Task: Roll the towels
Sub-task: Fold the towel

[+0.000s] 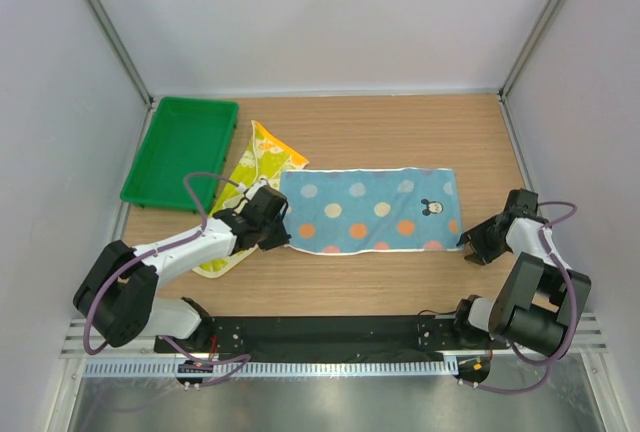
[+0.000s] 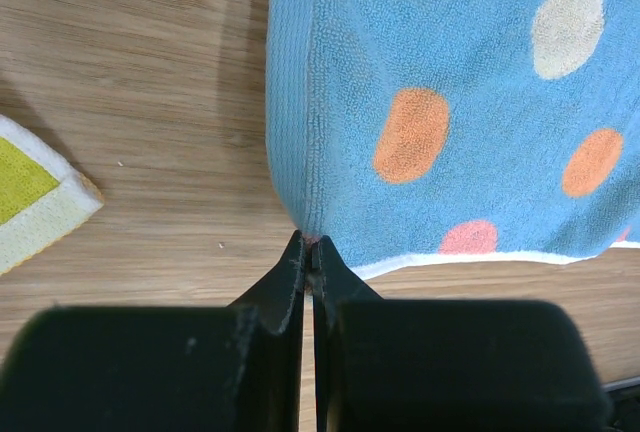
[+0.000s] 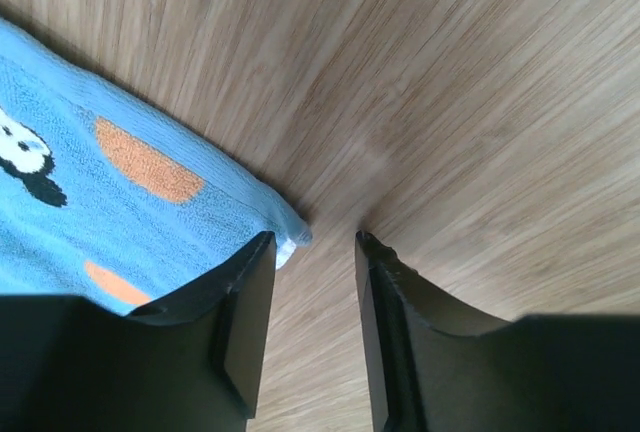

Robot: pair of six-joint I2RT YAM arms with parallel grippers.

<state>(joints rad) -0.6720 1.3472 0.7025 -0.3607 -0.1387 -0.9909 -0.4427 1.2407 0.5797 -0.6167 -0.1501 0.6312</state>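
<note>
I have the wooden table point(image 1: 400, 282) in front of me, and the blue towel point(image 1: 370, 210) lies spread flat across its middle, nothing rolled yet. Its long axis runs left to right across my top view, with the short ends facing each arm and the little cartoon patch near the right end. The yellow-green towel point(image 1: 262, 157) lies crumpled just beyond the blue one's left end, partly under my left arm, running from the far side toward me. The green tray point(image 1: 180, 152) sits at the far left.

I judge I am at the start of the first roll, taking hold of the blue towel's near corners. The left gripper point(image 2: 310, 250) has its jaws pressed together and pinches the near-left corner at the very tips. The right gripper point(image 3: 315, 244) has its jaws spread and holds nothing. The near-right corner pokes past the tip of its left finger, into the gap between the two.

Next I need to close the right gripper on the corner between the fingers. With both corners held, I can turn the near long edge over.
</note>
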